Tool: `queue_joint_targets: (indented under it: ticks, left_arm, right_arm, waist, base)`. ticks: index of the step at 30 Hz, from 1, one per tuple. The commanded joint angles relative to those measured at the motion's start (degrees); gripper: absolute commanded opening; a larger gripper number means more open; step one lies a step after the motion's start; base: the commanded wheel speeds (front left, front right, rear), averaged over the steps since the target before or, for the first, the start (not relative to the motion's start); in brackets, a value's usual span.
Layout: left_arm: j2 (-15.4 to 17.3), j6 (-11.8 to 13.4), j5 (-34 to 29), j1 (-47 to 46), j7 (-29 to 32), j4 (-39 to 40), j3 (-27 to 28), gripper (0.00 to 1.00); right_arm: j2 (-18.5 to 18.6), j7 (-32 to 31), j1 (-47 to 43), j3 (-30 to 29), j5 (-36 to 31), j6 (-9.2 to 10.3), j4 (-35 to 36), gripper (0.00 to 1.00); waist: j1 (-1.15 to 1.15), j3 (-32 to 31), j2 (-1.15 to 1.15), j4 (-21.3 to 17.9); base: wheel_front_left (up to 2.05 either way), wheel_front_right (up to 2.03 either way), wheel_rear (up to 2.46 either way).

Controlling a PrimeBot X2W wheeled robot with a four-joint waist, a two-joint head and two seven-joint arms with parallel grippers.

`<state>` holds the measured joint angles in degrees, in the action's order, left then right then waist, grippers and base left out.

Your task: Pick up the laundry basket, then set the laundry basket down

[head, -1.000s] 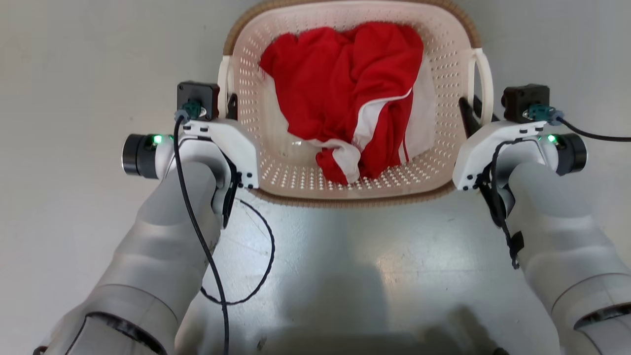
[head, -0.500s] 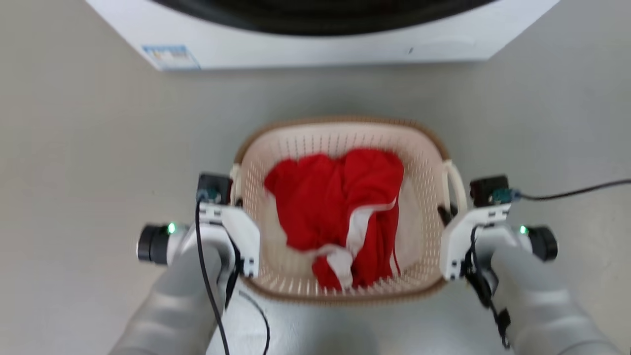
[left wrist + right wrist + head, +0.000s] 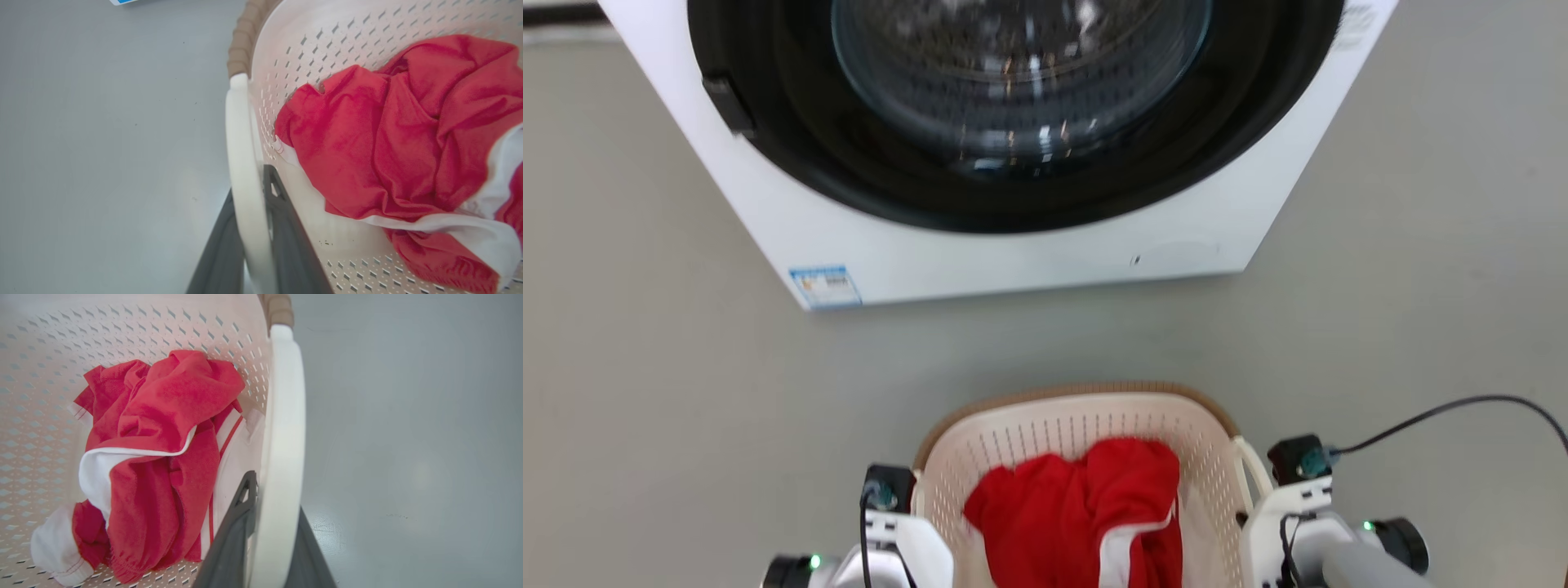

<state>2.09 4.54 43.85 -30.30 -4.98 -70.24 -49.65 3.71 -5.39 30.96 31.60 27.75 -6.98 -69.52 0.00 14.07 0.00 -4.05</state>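
The laundry basket [image 3: 1054, 431] sits mouth-up, handles [image 3: 1252, 467] left and right

A white washing machine [image 3: 1029, 265] with dark round door [image 3: 1013, 106] stands on grey floor [image 3: 645, 408].

Head camera high, looking forward-down on washing machine [image 3: 1013, 261] and laundry basket [image 3: 1045, 441]; wrist cameras close at opposite side handles [image 3: 241, 163], sharing its red garment [image 3: 388, 134].

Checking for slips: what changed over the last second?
The head camera swung up, bringing the white washing machine into view; nothing was let go. Left claw and right claw stay shut on the white loop handles of the cream perforated plastic laundry basket; red-and-white garment unmoved inside.
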Motion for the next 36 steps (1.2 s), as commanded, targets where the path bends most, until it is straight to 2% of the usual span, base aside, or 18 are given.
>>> queue_joint_targets:
  ticks: [1, 9, 15, 36]
  left_arm:
    - [0.8, -0.1, 0.4, 1.1, -0.2, 1.3, -0.1, 0.0]
    - [0.8, 0.8, 2.8, 6.9, 0.9, 2.8, -2.5, 0.0]
    - [0.8, 1.5, 3.9, 9.1, 1.4, 3.7, -4.2, 0.0]
    - [0.8, 2.4, 7.7, 8.9, 0.5, 3.7, -6.7, 0.0]
  right_arm:
    - [-0.8, -0.3, -1.6, 2.4, 0.3, -0.51, 1.7, 0.0]
    - [-0.8, -2.4, -6.5, 7.7, 2.4, -0.51, 3.8, 0.0]
    - [-0.8, -3.4, -8.7, 10.7, 3.6, -0.51, 5.0, 0.0]
    - [-0.8, -3.0, -8.3, 13.7, 6.1, -0.51, 4.4, 0.0]
  waist:
    - [0.0, -5.3, 0.0, -1.6]
    - [0.0, -12.2, 0.0, -2.5]
    - [0.0, -14.3, 0.0, -2.4]
    - [0.0, -15.3, 0.0, -2.0]
  base:
    - [0.0, 0.0, 0.0]
    - [0.0, 0.0, 0.0]
    - [0.0, 0.0, 0.0]
    - [0.0, 0.0, 0.0]
